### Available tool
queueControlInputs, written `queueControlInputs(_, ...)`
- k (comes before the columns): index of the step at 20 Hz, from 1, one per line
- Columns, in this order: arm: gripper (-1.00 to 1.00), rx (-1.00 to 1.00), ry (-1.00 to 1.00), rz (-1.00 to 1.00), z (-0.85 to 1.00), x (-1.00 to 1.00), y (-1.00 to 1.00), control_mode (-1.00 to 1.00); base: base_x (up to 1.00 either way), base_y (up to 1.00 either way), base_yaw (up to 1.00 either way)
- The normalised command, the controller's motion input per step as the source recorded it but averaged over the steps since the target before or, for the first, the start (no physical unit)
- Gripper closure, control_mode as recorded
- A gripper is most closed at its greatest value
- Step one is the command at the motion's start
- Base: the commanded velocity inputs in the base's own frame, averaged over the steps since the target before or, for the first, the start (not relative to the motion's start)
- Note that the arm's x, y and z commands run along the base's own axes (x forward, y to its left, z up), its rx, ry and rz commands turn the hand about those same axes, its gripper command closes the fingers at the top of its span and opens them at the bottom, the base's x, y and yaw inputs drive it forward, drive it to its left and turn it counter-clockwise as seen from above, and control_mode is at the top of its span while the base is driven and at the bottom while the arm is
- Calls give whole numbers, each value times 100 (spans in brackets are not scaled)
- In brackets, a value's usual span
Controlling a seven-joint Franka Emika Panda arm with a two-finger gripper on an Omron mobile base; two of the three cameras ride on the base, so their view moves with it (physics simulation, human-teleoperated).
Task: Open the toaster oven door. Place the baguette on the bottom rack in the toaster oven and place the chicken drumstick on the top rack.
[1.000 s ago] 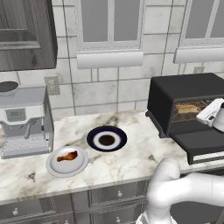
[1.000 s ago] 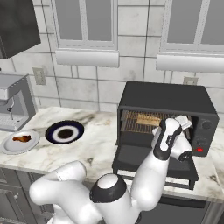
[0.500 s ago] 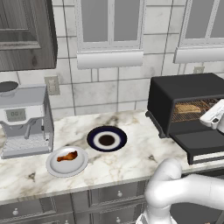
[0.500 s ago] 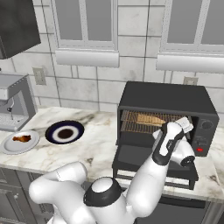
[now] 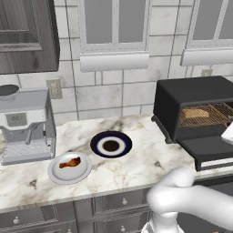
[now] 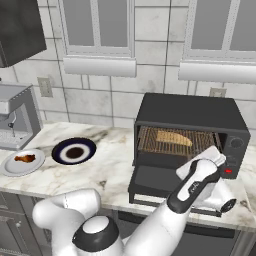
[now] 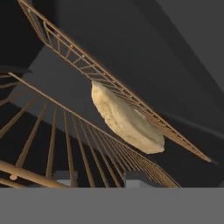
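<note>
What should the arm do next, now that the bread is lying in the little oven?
Probably pull back out of the toaster oven and swing left toward the chicken drumstick. The baguette already lies on a rack with the door down, while the drumstick sits on its white plate by the coffee machine.

A white marble bench (image 5: 136,159) with grey veins runs across the middle of the left base view. At the left edge stands a boxy silver coffee machine (image 5: 25,125). Near the centre lies a round dark blue plate (image 5: 111,144) with a white ring inside its rim. Above, a white tiled wall (image 5: 113,93) carries a pale wall socket (image 5: 54,88) and grey-paned windows (image 5: 113,25). Grey drawers (image 5: 118,200) line the bottom.
</note>
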Motion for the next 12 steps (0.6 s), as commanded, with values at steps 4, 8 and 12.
queueControlInputs(4,100,-24,-4,34,0,-85,-4,-100,0,0,0)
queueControlInputs(8,100,-31,-5,39,0,-81,0,-100,0,0,0)
queueControlInputs(12,100,-36,-7,41,0,-73,0,-100,0,0,0)
